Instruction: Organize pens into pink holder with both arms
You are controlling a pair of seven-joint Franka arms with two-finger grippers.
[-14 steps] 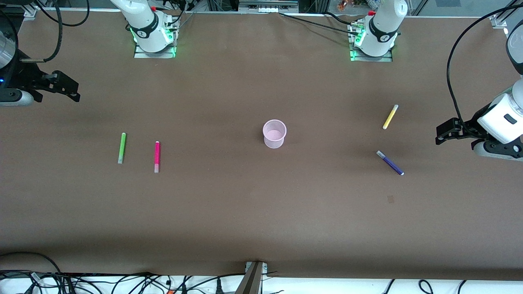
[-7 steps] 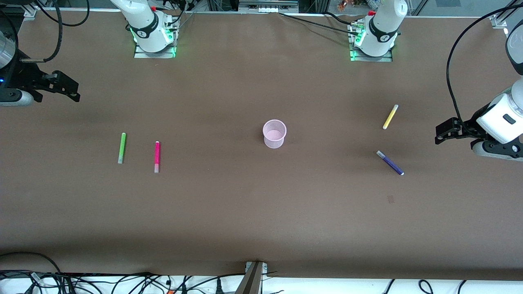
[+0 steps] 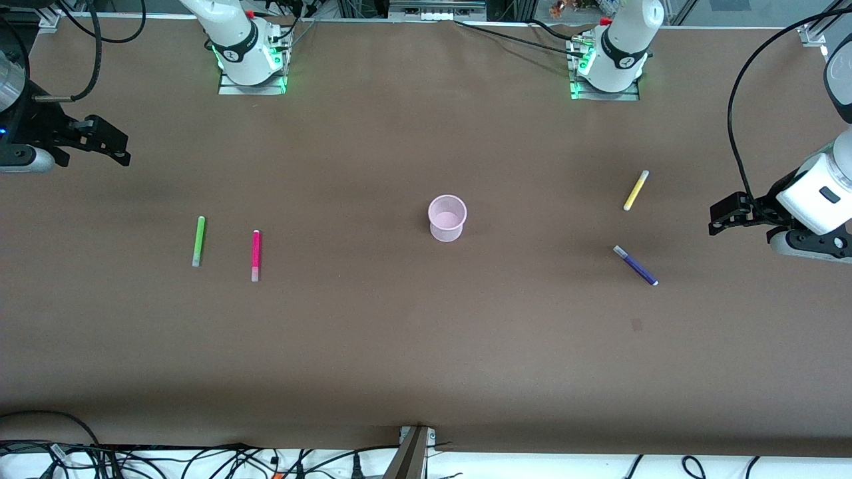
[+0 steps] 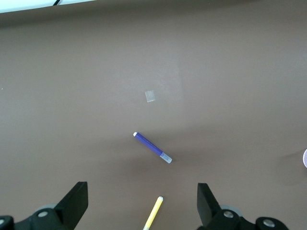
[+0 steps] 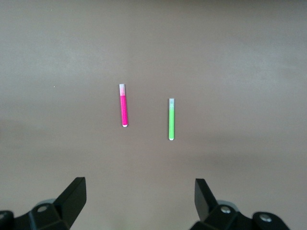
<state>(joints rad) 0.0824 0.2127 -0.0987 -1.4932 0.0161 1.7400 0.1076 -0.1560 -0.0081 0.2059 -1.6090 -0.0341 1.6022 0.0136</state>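
The pink holder stands upright mid-table, with nothing seen inside it. A green pen and a magenta pen lie side by side toward the right arm's end. A yellow pen and a dark purple pen lie toward the left arm's end, the purple one nearer the front camera. My right gripper hangs open and holds nothing at its end of the table; its wrist view shows the magenta pen and green pen past the gripper. My left gripper is open over bare table, with the yellow pen and purple pen in sight.
A small pale patch marks the brown table nearer the front camera than the purple pen. Cables and a metal bracket run along the table's front edge. Both arm bases stand at the back edge.
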